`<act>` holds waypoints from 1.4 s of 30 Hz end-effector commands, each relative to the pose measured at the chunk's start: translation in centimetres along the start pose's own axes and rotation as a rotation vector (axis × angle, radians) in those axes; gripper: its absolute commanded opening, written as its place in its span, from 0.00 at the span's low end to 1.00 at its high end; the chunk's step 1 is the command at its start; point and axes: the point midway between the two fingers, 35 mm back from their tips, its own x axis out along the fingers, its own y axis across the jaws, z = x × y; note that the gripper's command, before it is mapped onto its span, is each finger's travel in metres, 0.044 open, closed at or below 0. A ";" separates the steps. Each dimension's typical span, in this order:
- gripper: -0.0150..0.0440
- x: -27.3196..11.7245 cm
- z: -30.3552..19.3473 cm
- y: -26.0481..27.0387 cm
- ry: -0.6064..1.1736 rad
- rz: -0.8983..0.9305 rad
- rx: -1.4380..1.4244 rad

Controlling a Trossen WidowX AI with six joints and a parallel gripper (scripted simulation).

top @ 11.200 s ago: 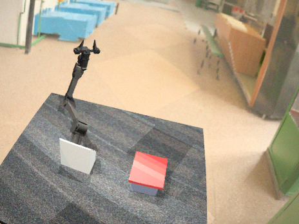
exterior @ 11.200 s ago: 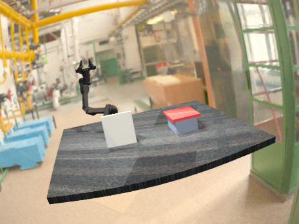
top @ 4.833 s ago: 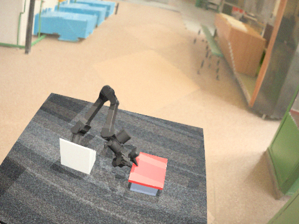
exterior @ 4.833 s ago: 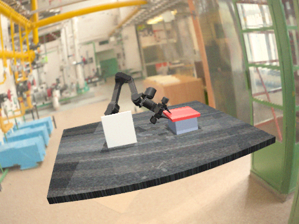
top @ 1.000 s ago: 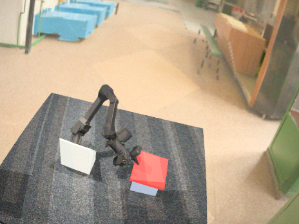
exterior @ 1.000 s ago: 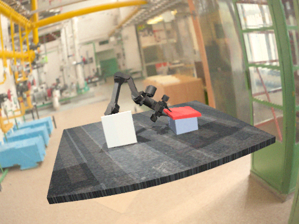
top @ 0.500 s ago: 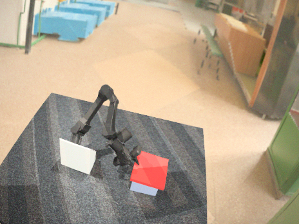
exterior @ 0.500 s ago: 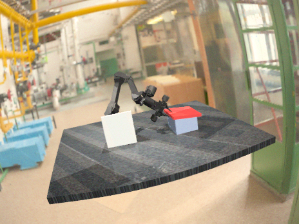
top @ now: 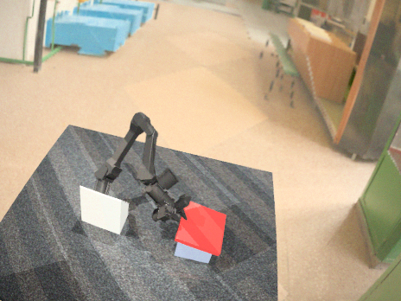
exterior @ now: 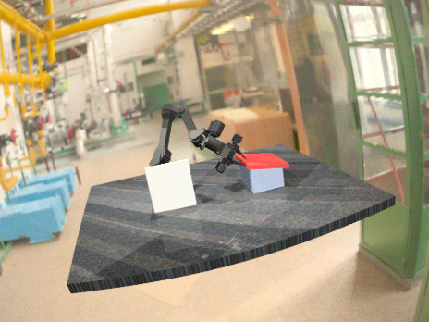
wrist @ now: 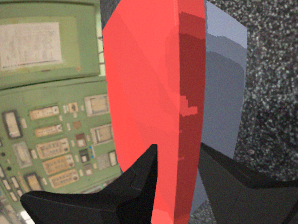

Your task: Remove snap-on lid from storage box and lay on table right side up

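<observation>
The red lid (top: 203, 229) (exterior: 265, 160) (wrist: 145, 75) covers the top of the blue-grey storage box (top: 193, 252) (exterior: 264, 179) (wrist: 224, 85), which stands on the dark striped table (top: 143, 268) (exterior: 222, 222). The lid is right side up and looks slightly tilted. I cannot tell how far its rim is clear of the box. My gripper (top: 184, 215) (exterior: 243, 157) (wrist: 176, 149) is shut on the lid's edge on the arm's side, with one finger over the top face and the other below the rim. The lower finger's contact is partly hidden.
A white upright block (top: 103, 211) (exterior: 171, 186) stands on the table near the arm's base, to the left of the box in the top and exterior views. The table's far right edge lies beyond the box in the top view.
</observation>
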 end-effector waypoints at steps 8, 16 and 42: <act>0.25 -0.8 0.0 1.5 0.001 0.003 -0.003; 0.25 -1.2 0.0 2.5 0.001 0.003 -0.003; 0.25 -1.9 0.0 6.4 0.000 0.004 -0.005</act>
